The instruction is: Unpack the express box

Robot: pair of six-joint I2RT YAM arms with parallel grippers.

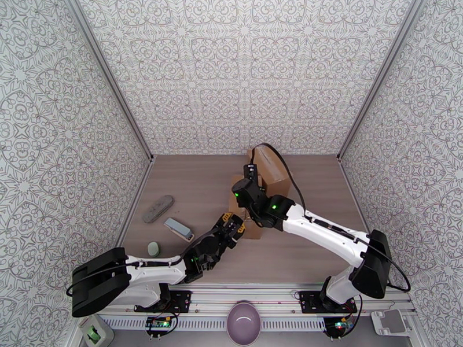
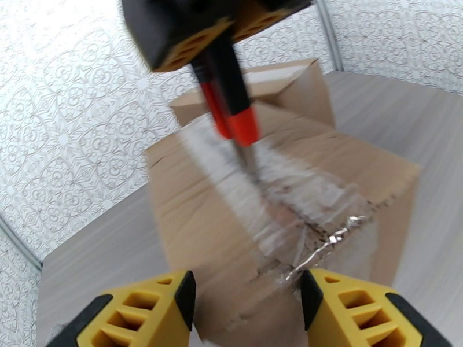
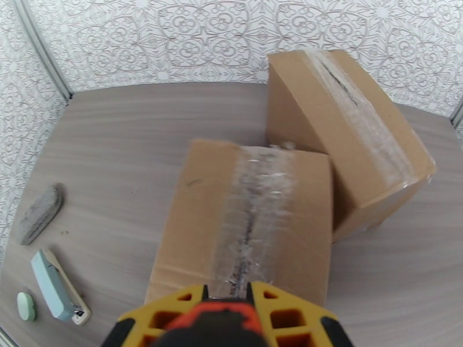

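A taped cardboard box [image 3: 191,226] lies mid-table, its clear tape [image 3: 254,215] torn and crinkled along the top seam. A second taped box [image 3: 301,111] leans against its far side. My right gripper [image 3: 228,310] is shut on a red-and-black utility knife [image 2: 231,105], whose blade touches the tape seam. In the top view that gripper [image 1: 246,196] hangs over the near box [image 1: 236,183]. My left gripper [image 2: 249,307] is open at the box's near end, its yellow fingers [image 2: 144,310] spread apart with nothing between them. From above, the left gripper [image 1: 234,222] sits at the box's near corner.
Left of the boxes lie a grey oblong piece [image 1: 158,208], a teal block-shaped item [image 1: 178,229] and a small pale green object [image 1: 153,248]. A purple bowl [image 1: 244,322] sits below the table's near edge. Patterned walls close in three sides.
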